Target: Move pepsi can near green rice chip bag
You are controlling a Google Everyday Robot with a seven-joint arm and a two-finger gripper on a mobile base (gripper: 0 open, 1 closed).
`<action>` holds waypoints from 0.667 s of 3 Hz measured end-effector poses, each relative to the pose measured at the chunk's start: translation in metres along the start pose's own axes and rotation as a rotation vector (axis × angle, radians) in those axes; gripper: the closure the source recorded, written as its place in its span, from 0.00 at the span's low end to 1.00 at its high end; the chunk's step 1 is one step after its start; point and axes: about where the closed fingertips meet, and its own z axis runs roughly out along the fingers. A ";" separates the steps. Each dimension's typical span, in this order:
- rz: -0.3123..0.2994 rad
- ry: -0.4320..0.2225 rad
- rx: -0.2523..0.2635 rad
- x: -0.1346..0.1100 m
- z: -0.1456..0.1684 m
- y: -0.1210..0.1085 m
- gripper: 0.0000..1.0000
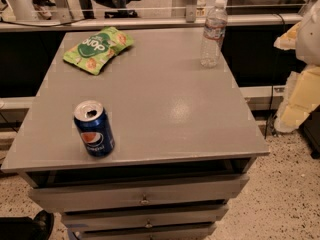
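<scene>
nearest, the small dark blue aluminium pepsi can (94, 129) stands upright near the front left edge of the flat grey worktop (165, 109). right of the can, past the worktop's side, hangs the pale cream claw (295, 109), spread fully open. straight behind the can, well apart, lies the flat light green rice chip bag (97, 49); far back right of the can stands a clear plastic water bottle (213, 33).
</scene>
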 end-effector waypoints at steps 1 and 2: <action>0.000 0.000 0.000 0.000 0.000 0.000 0.00; 0.005 -0.020 0.007 -0.003 0.004 -0.002 0.00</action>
